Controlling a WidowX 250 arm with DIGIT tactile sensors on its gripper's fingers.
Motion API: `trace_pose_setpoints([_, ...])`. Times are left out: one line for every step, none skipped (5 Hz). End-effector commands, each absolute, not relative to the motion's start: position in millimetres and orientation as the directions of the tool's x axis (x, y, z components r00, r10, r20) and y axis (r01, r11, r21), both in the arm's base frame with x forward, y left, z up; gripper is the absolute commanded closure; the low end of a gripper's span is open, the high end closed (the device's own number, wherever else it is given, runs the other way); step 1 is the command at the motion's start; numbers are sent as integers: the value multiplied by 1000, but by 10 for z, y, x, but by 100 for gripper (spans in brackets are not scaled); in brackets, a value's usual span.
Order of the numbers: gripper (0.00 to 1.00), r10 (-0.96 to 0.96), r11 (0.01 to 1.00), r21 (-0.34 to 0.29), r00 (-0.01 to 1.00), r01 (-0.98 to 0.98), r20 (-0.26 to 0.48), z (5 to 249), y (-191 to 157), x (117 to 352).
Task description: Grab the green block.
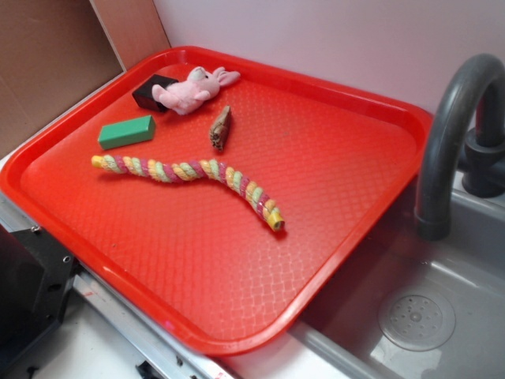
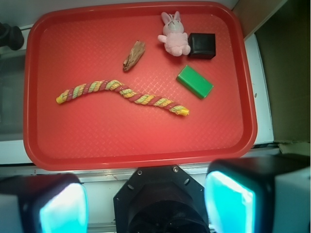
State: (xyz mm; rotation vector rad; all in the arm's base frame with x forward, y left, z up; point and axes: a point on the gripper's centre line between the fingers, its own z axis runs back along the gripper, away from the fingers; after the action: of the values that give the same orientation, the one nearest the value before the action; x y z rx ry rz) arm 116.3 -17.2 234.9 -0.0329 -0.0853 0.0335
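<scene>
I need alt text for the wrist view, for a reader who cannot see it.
Seen from above, a red tray holds a green block at right, near a black block and a pink plush bunny. A striped rope lies across the middle, a brown shell-like piece above it. The gripper, fingers apart, hangs below the tray.

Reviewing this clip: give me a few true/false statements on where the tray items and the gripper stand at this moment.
1. The green block lies flat on the red tray. True.
2. The gripper is shut on the green block. False: its fingers are spread apart, high above the tray, holding nothing.
3. The pink plush bunny rests against the black block. True.
4. The striped rope lies across the green block. False: the two are apart, red tray showing between them.
5. The brown piece sits in the sink. False: it is on the tray.
</scene>
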Motion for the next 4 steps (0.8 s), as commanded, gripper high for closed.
trace_pose_setpoints([0,35,999,-34,996,-32,85,2349,-172,1163])
trace_pose_setpoints([0,32,999,-5,996,-31,87,2304,-123,1194])
trace_pose_setpoints([0,4,1000,4,996,-4,85,2162,123,1404])
trace_pose_setpoints([0,-49,998,31,995,46,92,2115,148,1372])
